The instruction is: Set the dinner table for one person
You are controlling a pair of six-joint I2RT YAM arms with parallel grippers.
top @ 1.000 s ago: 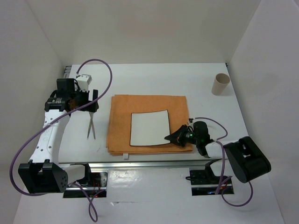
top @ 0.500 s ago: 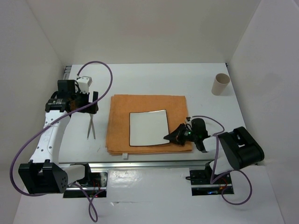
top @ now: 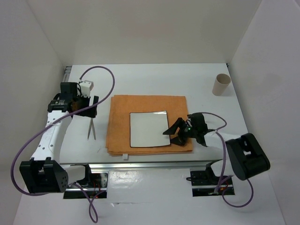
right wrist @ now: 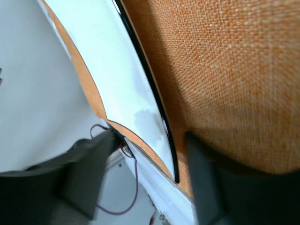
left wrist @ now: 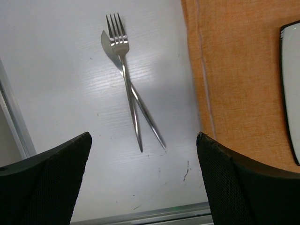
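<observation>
The dinner table (top: 154,79) is a wide white top. On it lies an orange cloth (top: 140,105) with a white square black-rimmed plate (top: 149,129) flat on it. My right gripper (top: 172,135) is open at the plate's near right corner. In the right wrist view the plate's (right wrist: 108,70) rim runs between the spread fingers of this gripper (right wrist: 149,136), which grip nothing. Left of the cloth a fork (left wrist: 121,47) and knife (left wrist: 150,122) lie crossed. My left gripper (left wrist: 143,136) hovers open over their handle ends and holds nothing.
A tan paper cup (top: 221,84) stands at the back right of the table. A silver rail (top: 154,164) runs along the near edge in front of both arm bases. White walls close in the left, right and back.
My right gripper has opened and let go of the plate's corner. The plate now lies flat on the cloth. The left arm has drifted slightly downward.
</observation>
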